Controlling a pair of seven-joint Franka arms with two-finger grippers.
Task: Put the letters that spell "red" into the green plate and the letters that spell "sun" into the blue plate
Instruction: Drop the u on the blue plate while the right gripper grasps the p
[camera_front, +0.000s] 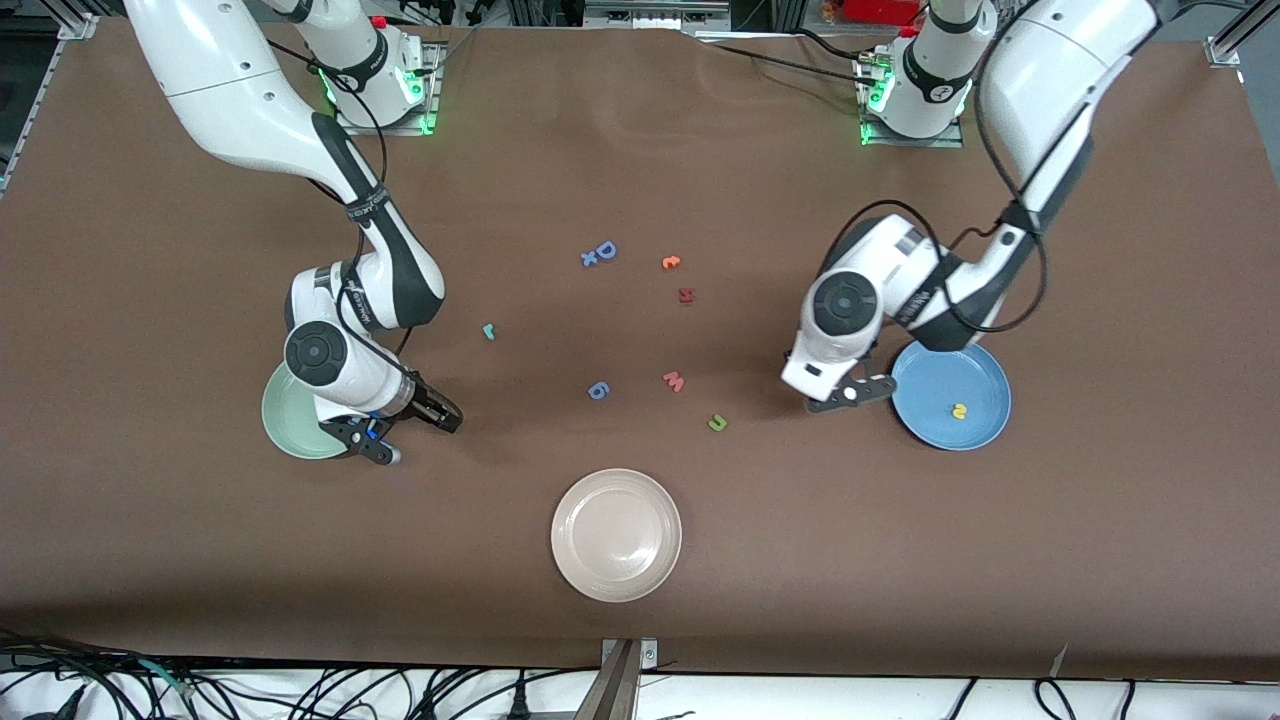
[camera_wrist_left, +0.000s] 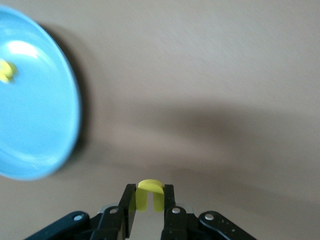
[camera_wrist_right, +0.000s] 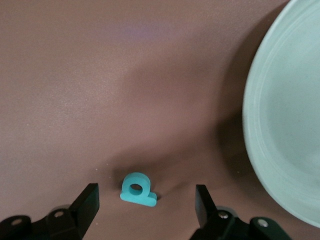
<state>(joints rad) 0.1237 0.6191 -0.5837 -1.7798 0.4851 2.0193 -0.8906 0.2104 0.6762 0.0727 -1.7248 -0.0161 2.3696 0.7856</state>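
A: Where's the left gripper (camera_wrist_left: 149, 207)?
B: Beside the blue plate (camera_front: 985, 432), clamped on the yellow "u" (camera_wrist_left: 149, 193); the yellow "s" (camera_front: 960, 410) lies inside.
A: And the right gripper (camera_wrist_right: 145, 207)?
B: Fingers apart around the teal "d" (camera_wrist_right: 137, 189) on the tabletop (camera_front: 900, 560), beside the green plate (camera_wrist_right: 285, 125).

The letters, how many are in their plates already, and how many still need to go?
Done: only the yellow "s" lies in the blue plate. In hand: the left gripper, beside that plate, pinches the yellow "u"; the right gripper is open around the teal "d", which lies on the table beside the green plate. Left: the olive "n", orange "e" and teal "r".
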